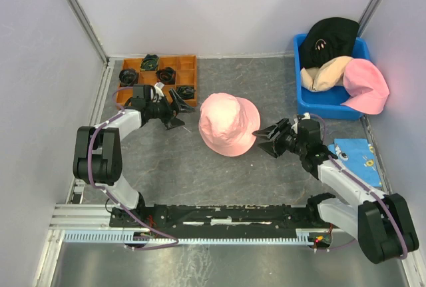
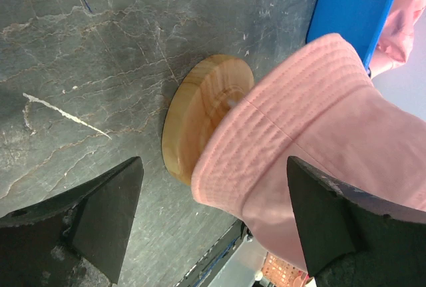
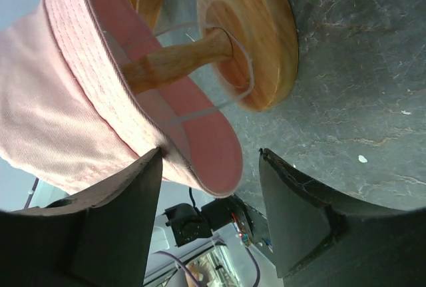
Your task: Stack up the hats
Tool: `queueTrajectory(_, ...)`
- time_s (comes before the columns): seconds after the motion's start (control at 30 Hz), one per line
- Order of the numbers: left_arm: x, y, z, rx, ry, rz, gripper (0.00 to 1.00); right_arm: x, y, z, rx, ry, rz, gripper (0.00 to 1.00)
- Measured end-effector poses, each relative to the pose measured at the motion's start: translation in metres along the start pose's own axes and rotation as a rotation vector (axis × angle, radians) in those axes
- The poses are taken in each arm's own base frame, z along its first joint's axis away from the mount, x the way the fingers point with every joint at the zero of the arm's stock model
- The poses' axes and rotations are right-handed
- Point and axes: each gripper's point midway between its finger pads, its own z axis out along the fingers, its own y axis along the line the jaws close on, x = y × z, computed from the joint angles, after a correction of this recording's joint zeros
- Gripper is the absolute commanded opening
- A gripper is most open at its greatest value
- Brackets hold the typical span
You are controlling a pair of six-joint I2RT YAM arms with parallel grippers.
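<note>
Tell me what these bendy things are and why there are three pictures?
They are two robot arms. Each ends in a pincer, like two fingers. One picture looks down from above; the other two come from little cameras on the wrists. On the grey table, a pink hat sits on a wooden stand. The left pincer and right pincer are open on either side of it, holding nothing. A blue bin holds a black hat, a beige hat and a second pink hat.

We see a dark grey, stone-patterned desk (image 1: 166, 167), boxed in by plain pale walls (image 1: 219, 7) along its far, left and right edges; light falls evenly, with soft shadows.
</note>
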Motion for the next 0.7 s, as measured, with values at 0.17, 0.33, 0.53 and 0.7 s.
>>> queueTrajectory(0.17, 0.0, 0.005, 0.005, -0.005, 0.008, -0.008, 0.94, -0.001, -0.003, 0.007, -0.007, 0.023, 0.009, 0.67)
queueTrajectory(0.33, -0.001, 0.01, 0.01, -0.001, 0.015, -0.011, 0.93, -0.001, 0.012, -0.006, -0.079, 0.008, -0.012, 0.65)
queueTrajectory(0.53, -0.002, 0.009, 0.013, 0.02, 0.015, 0.001, 0.93, 0.003, 0.023, -0.015, -0.148, 0.006, -0.024, 0.61)
queueTrajectory(0.7, -0.003, 0.009, 0.015, 0.024, 0.017, 0.003, 0.93, 0.001, 0.009, -0.002, -0.111, 0.022, -0.001, 0.61)
